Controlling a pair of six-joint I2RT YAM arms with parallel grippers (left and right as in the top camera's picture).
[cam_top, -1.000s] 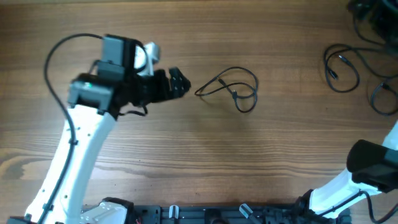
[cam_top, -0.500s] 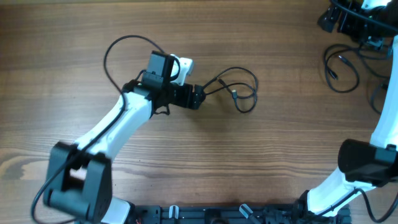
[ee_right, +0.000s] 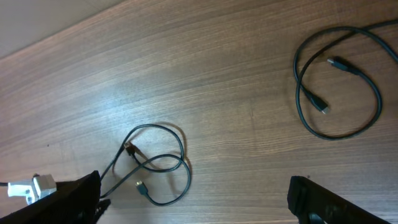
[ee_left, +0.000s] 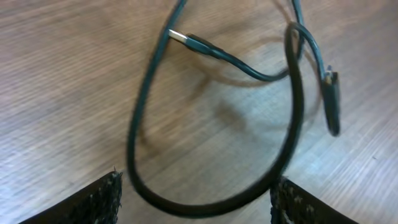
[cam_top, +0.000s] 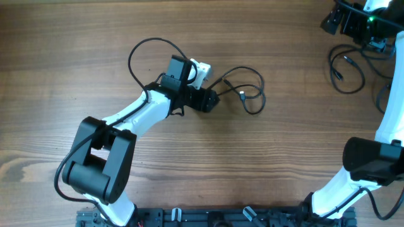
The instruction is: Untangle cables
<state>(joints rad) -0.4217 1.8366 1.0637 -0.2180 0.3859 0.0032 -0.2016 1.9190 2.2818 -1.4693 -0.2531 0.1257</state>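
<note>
One thin black cable [cam_top: 247,88] lies in loose loops at the table's middle, with its left end at my left gripper [cam_top: 209,99]. In the left wrist view the cable's curved bend [ee_left: 205,204] runs between the two fingers of the left gripper [ee_left: 198,182], which stand wide open on either side without touching it. A metal plug [ee_left: 179,37] and a second plug [ee_left: 329,93] show farther along. My right gripper [cam_top: 353,20] hovers open at the far right corner, high above a second looped cable [cam_top: 346,68]. Both cables show in its view, the middle one [ee_right: 155,163] and the right one [ee_right: 339,87].
More black cable loops [cam_top: 386,101] lie at the right edge below the right gripper. The left arm's own thick black wire [cam_top: 146,49] arches over the table behind its wrist. Bare wood lies between the two cable groups.
The left arm has moved a little to the right, bringing its gripper from just left of the middle cable to the loop's left end. The right gripper has shifted slightly at the far right corner.
</note>
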